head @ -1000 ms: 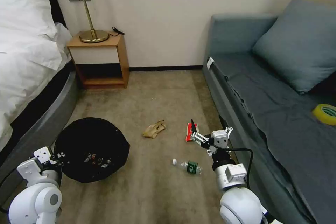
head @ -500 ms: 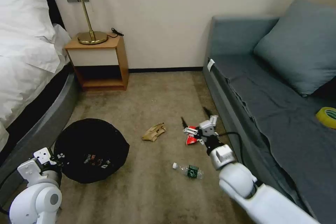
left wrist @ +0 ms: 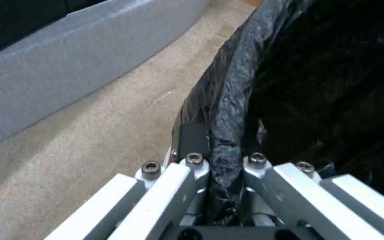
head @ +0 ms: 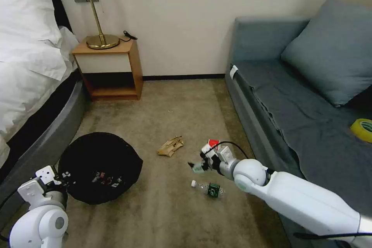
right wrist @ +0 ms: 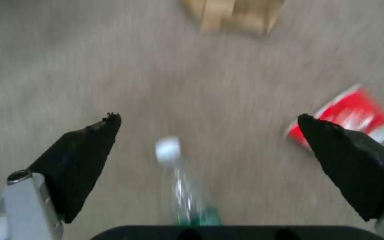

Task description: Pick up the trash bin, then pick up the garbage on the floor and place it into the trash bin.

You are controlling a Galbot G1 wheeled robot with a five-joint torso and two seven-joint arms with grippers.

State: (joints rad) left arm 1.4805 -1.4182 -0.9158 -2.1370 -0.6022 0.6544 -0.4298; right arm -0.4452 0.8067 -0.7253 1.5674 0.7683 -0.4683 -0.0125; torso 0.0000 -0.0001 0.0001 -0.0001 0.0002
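Right gripper [right wrist: 210, 126] spread wide above the clear bottle [head: 207, 188] on the carpet.
The left gripper [left wrist: 225, 166] is clamped on the trash bin [head: 100, 166] rim by the bed; bottle, red-white wrapper [right wrist: 350, 115] and crumpled tan paper [head: 170, 146] lie uncollected, so the collecting is judged barely begun.
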